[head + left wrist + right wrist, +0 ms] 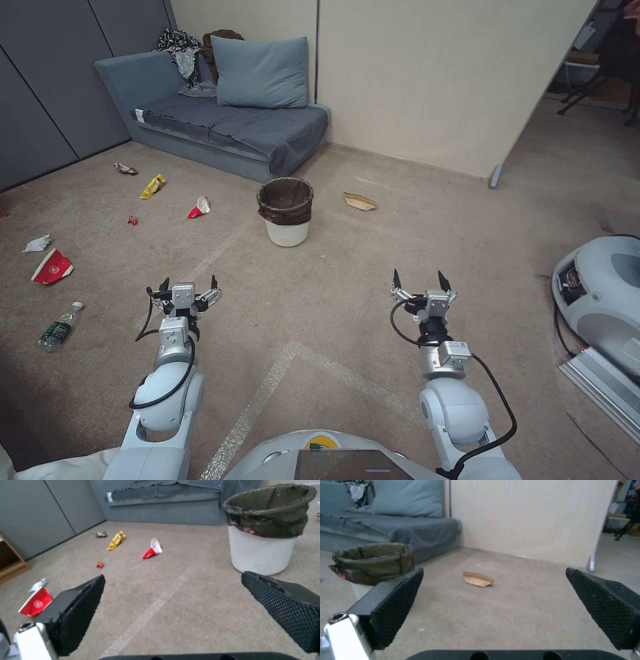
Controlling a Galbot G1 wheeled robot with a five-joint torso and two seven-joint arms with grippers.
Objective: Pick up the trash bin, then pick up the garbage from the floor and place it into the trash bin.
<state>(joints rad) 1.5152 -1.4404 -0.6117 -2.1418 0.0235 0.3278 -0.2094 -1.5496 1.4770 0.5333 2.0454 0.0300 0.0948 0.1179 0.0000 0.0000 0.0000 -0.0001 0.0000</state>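
Head view: the blue-grey fabric sofa (227, 120) backs a carpeted floor (347, 280) where the trash bin (285, 212), a round white plastic bucket with a dark crinkled liner folded over its rim, stands upright ahead, between and beyond the left gripper (187, 285) and right gripper (421, 281), both with fingers spread apart and empty. Picking it up would best begin by closing in squarely and pinching the rim without tearing the liner. Smaller garbage lies well apart: a clear bottle (59, 327), a flattened red cup (52, 267), a tan paper tray (360, 201).
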